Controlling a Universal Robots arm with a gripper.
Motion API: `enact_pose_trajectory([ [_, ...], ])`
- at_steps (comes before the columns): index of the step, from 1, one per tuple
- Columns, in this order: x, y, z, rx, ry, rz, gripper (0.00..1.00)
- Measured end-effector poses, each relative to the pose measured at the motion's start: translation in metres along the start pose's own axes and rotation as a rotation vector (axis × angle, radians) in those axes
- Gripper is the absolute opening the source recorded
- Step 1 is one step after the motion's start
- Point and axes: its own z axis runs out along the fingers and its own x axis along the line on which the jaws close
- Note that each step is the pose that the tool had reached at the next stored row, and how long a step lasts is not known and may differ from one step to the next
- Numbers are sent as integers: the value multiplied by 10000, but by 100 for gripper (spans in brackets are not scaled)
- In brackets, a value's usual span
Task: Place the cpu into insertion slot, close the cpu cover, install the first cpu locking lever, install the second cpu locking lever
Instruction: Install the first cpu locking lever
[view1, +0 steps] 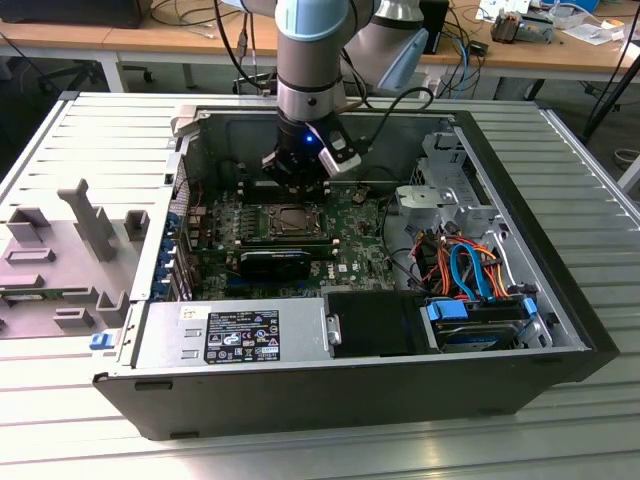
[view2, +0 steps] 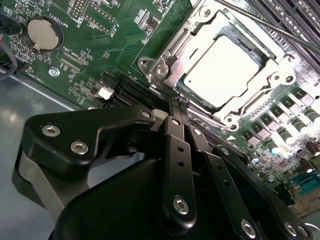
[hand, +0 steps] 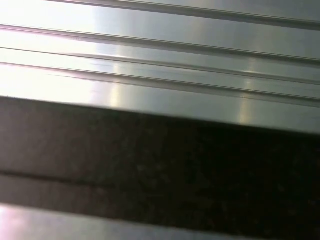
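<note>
- Ribbed grey metal makes up the desk (view1: 60, 150) in the exterior view, and an open computer case (view1: 560, 300) lies on it with the green circuit board (view1: 355, 250) facing up.
- From that same view I see my arm reaching down into the case, the claw (view1: 297, 180) hanging just above the far edge of the insertion slot (view1: 290, 222).
- Orange and blue cables (view1: 465, 270) sit towards the exterior view's right.
- Over in the second wrist view, the cpu (view2: 220, 70) lies flat in the insertion slot, and the cpu cover (view2: 272, 75) frames it, lying down around it.
- My claw's black fingers (view2: 179, 165) look drawn close together, holding nothing, their tip near the slot's edge.
- A round coin battery (view2: 42, 33) sits well apart on the board.
- Ribbed pale metal (hand: 160, 55) and a dark band (hand: 160, 170) are what I get from the first wrist view.
</note>
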Motion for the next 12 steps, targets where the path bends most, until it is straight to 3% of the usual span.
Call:
enact_pose_trajectory([
  [12, -4, -67, 6, 2, 1, 0, 11],
])
